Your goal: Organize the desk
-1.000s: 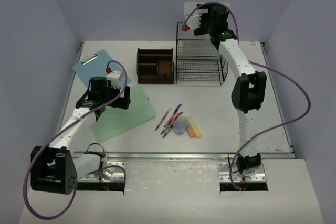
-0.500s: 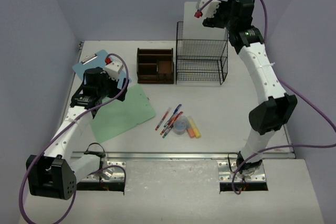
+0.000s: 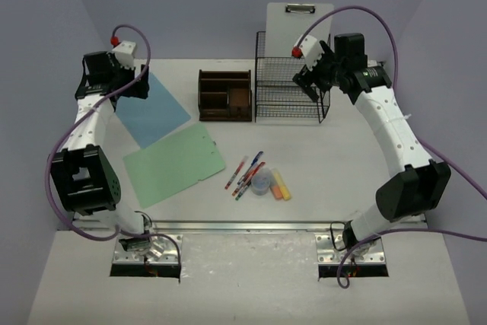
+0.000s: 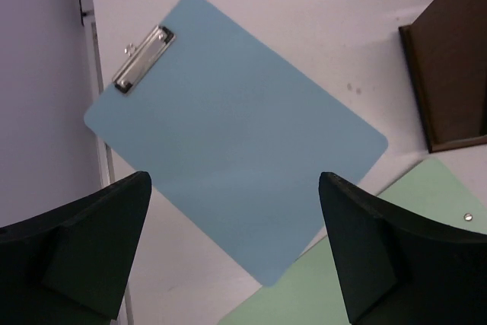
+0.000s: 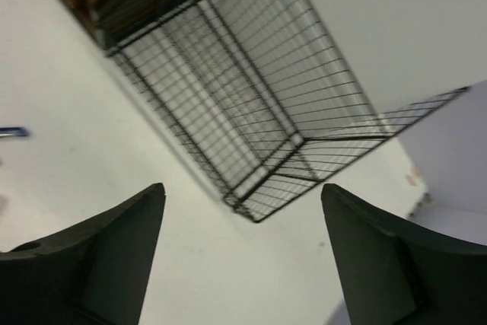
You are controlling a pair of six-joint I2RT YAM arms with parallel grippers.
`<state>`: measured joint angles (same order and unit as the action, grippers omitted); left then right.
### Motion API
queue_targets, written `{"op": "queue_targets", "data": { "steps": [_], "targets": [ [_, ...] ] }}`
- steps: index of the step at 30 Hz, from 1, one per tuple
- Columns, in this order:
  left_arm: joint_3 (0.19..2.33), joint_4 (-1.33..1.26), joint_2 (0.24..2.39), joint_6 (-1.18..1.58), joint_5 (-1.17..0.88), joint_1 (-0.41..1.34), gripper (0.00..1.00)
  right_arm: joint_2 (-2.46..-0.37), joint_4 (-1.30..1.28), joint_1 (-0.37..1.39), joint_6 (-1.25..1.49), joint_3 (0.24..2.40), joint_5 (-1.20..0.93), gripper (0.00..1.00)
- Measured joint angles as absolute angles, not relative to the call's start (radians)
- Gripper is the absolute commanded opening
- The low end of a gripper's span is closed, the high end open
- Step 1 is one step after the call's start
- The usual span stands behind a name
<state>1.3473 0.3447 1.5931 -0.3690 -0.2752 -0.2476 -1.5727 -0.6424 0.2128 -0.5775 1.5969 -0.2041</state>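
Blue plastic, a clipboard [image 4: 228,157] is lying flat on the white desk [image 3: 342,165] directly beneath the left gripper [image 4: 234,211], whose fingers are standing wide apart and empty, with the metal clip off to its far left. The right gripper [image 5: 240,203], also spread and holding nothing, is hovering just in front of the black wire rack [image 5: 251,112], where a white clipboard [image 3: 299,20] is standing upright. The left arm appears to be lining up to collect the blue board, which likely calls for lowering onto one edge, since a thin flat board offers little to pinch.

Lab cell: white desk [image 3: 319,150] inside plain walls [image 3: 190,5].
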Motion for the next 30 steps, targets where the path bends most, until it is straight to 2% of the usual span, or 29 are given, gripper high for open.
{"op": "queue_targets", "data": {
  "steps": [4, 9, 13, 21, 30],
  "targets": [
    [1.306, 0.353, 1.596, -0.372, -0.328, -0.272, 0.90, -1.557, -0.714, 0.230, -0.397, 1.554, -0.338, 0.55],
    [1.131, 0.322, 1.529, -0.366, -0.393, -0.254, 0.90, -1.560, -0.664, 0.347, -0.102, 1.405, -0.453, 0.48],
    [0.987, 0.328, 1.450, -0.380, -0.419, -0.253, 0.90, -1.656, -0.603, 0.468, 0.127, 1.356, -0.529, 0.48],
    [0.783, 0.306, 1.285, -0.454, -0.495, -0.253, 0.90, -1.867, -0.339, 0.544, 0.479, 1.337, -0.626, 0.49],
    [0.742, 0.284, 1.256, -0.478, -0.544, -0.253, 0.90, -2.026, -0.031, 0.580, 0.730, 1.257, -0.653, 0.45]
  ]
}}
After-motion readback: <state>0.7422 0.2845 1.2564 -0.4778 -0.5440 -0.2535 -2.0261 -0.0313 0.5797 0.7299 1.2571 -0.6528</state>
